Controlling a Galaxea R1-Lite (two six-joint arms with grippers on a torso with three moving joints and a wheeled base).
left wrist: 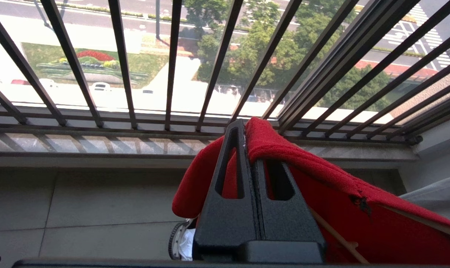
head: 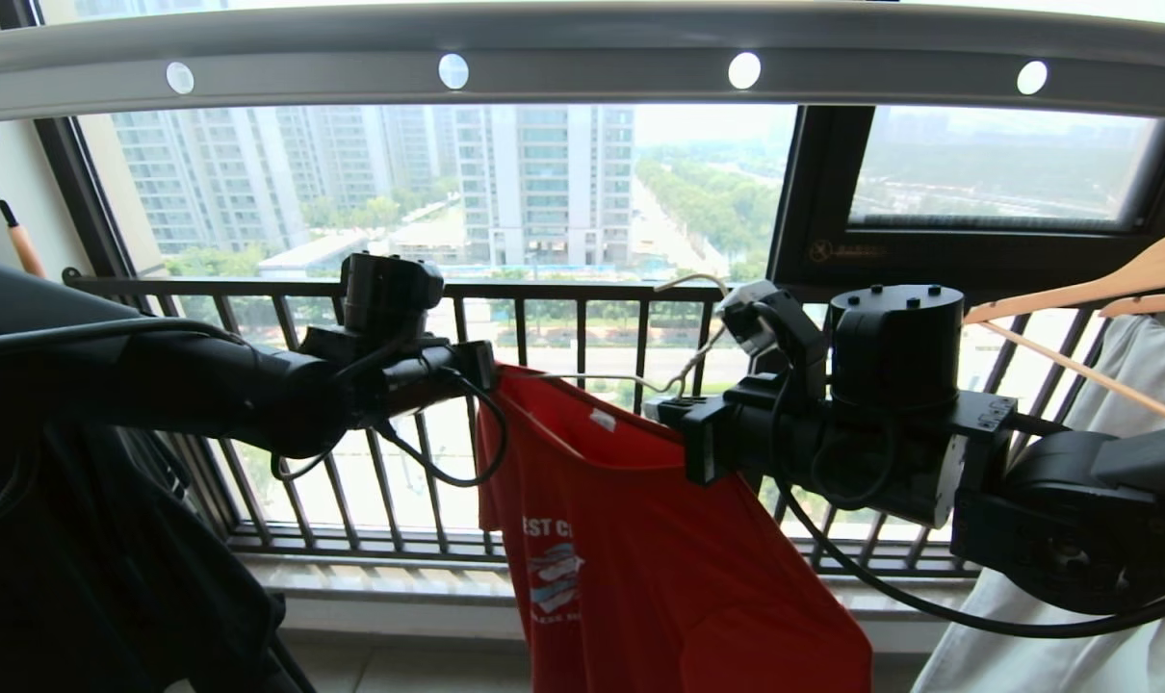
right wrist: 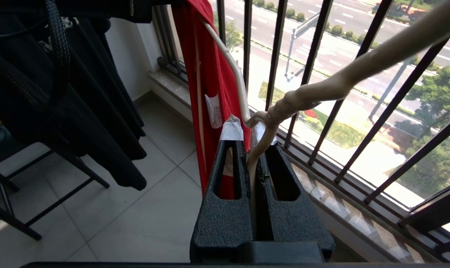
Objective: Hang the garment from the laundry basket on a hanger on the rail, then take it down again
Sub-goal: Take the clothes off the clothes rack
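Clamped on a fold of the garment [left wrist: 307, 163], the left gripper [left wrist: 247, 128] holds its shoulder up below the rail [head: 582, 48]; the right gripper [right wrist: 249, 139] pinches the hanger [right wrist: 243, 93] at its neck. Soft, light cloth will likely sag and slide off the thin, springy wire, so gripping the shoulder seam looks best.

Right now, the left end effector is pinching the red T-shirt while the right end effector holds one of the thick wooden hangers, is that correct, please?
Not quite. The left end effector does pinch the red T-shirt, but the right end effector is shut on the thin cream-white hanger, not a wooden one. The right wrist view shows this; the wooden hangers hang apart at the right.
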